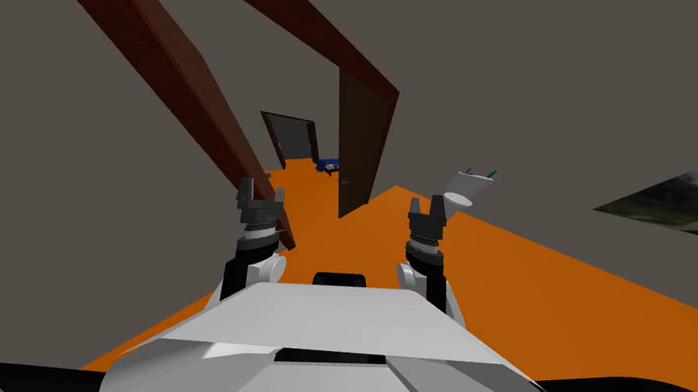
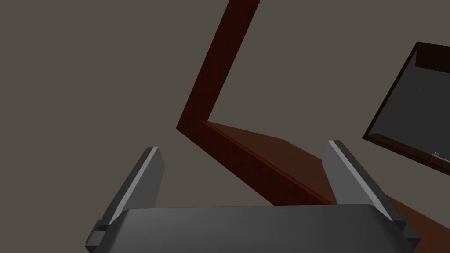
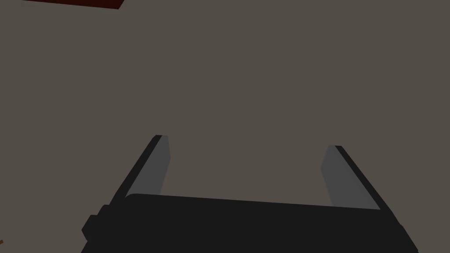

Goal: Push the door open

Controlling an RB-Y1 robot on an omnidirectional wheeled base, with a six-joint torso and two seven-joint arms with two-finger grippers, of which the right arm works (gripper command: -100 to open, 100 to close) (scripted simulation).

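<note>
Head view, centre of frame: the door (image 1: 362,147) stands shut in its frame (image 1: 190,86), so I judge most pushing remains; left gripper (image 1: 261,195) and right gripper (image 1: 427,211) are both spread apart, empty.

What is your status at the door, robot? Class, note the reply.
Left gripper open near the door frame; right gripper open, holding nothing. Door stands shut, untouched by either. White object right of the door, off my path.

Dim, even light flattens the grey wall (image 1: 59,202); the head view is rolled, its edges splayed.
</note>
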